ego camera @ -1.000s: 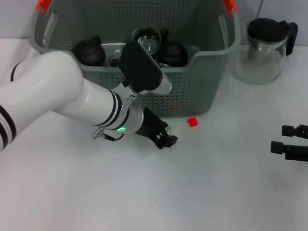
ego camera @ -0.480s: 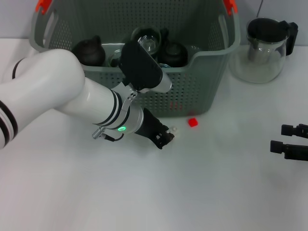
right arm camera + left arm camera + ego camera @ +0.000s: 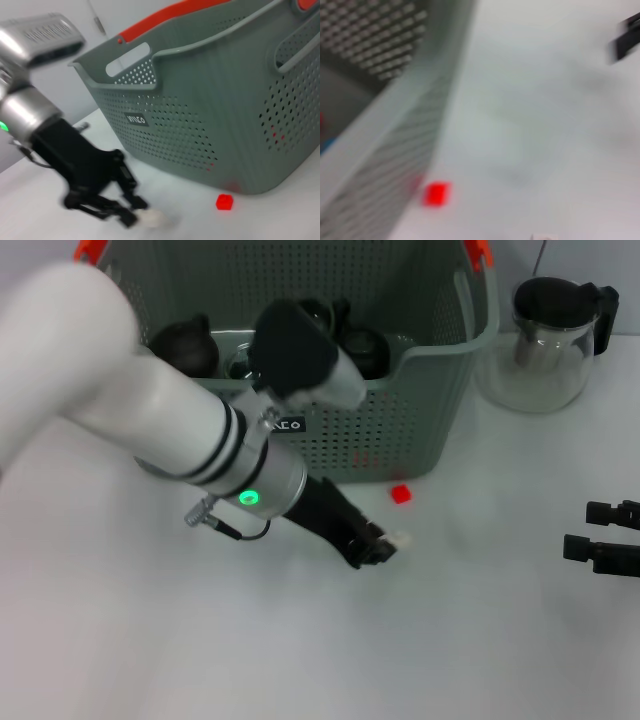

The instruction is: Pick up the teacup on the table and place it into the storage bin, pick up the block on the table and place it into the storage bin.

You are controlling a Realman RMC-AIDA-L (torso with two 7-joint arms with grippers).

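Red block (image 3: 401, 494) untouched; your left pincer (image 3: 385, 548) has swung right, gripping something small and white.
Block lies on the surface just behind it, before the storage bin (image 3: 440, 370); right pincer (image 3: 600, 530) parked, open.

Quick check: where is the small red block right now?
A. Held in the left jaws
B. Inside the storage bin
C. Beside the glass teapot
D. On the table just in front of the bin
D: the red block lies on the white table by the storage bin's front wall, apart from the left gripper.

Glass teapot (image 3: 549, 340), black lid, on white table (image 3: 480, 640).
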